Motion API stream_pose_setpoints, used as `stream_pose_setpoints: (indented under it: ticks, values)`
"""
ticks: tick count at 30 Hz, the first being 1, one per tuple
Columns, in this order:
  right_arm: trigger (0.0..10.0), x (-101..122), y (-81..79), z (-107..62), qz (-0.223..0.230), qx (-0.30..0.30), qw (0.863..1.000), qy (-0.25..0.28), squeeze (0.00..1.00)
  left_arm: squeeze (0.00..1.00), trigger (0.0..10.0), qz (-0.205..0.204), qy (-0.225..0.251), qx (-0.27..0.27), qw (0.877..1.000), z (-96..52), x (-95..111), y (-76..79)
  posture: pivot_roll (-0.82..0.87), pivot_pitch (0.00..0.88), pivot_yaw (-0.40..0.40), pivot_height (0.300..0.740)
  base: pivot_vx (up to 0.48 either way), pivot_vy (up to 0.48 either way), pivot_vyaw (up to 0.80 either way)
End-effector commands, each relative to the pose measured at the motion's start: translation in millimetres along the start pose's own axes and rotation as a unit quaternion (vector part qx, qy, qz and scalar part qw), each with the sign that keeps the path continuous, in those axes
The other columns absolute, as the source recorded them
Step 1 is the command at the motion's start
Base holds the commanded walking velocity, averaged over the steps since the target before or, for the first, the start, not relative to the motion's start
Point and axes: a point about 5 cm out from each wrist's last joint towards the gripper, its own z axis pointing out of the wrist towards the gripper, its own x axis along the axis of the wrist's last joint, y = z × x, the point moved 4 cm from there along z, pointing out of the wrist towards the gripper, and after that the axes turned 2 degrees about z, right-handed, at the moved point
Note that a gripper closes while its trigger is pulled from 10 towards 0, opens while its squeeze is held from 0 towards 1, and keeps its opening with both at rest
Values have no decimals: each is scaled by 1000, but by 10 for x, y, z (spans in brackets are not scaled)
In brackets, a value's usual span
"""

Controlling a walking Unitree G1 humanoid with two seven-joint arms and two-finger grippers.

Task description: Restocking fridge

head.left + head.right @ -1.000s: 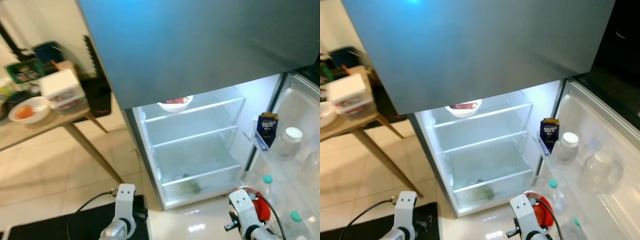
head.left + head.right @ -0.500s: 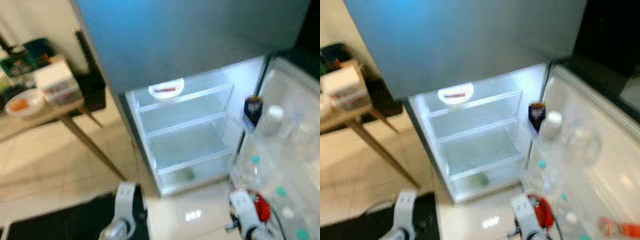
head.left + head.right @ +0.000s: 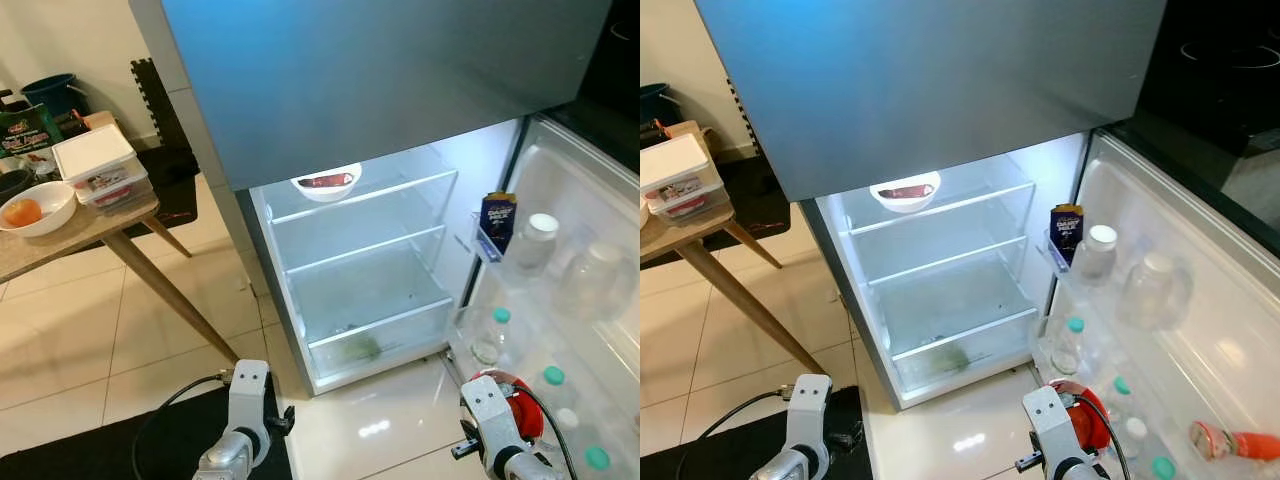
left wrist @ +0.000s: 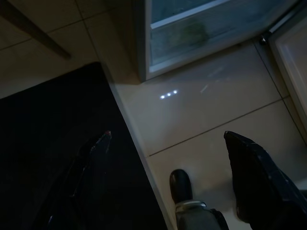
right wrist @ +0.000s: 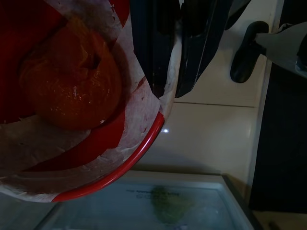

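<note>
The fridge (image 3: 350,280) stands open before me, its glass shelves lit and mostly bare. A white bowl (image 3: 327,182) with something red in it sits on the top shelf. My right gripper (image 5: 175,57) is shut on the rim of a red bowl (image 5: 72,96) that holds an orange fruit under plastic wrap. That red bowl (image 3: 522,408) hangs low by my right wrist, in front of the open door. My left gripper (image 4: 168,135) is open over the floor, above the edge of a black mat (image 4: 62,143).
The open fridge door (image 3: 1180,330) on the right carries bottles, jars and a blue carton (image 3: 497,222). A wooden table (image 3: 90,230) on the left holds a white box (image 3: 98,166) and a bowl with an orange (image 3: 34,208). My foot (image 4: 181,186) rests on the tiles.
The whole picture has shifted and sharpened as the camera moved; more of the fridge door shows. Both arms hold the same pose, the red bowl still gripped.
</note>
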Motion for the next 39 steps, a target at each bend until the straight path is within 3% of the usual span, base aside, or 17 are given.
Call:
stream_pose_setpoints:
  ticks: [1, 39]
  values:
    - [10000, 22, -10, -1, -2, 2, 1000, 9, 0, 0, 10000, -2, -16, 6, 1000, -34, -104, -29, -84, 104, 97, 740, 0, 0, 0]
    - [10000, 134, 7, 44, 31, -9, 999, 21, 0, 0, 10000, -4, -6, 6, 1000, -33, 1, 47, -77, 106, 80, 740, 0, 0, 0]
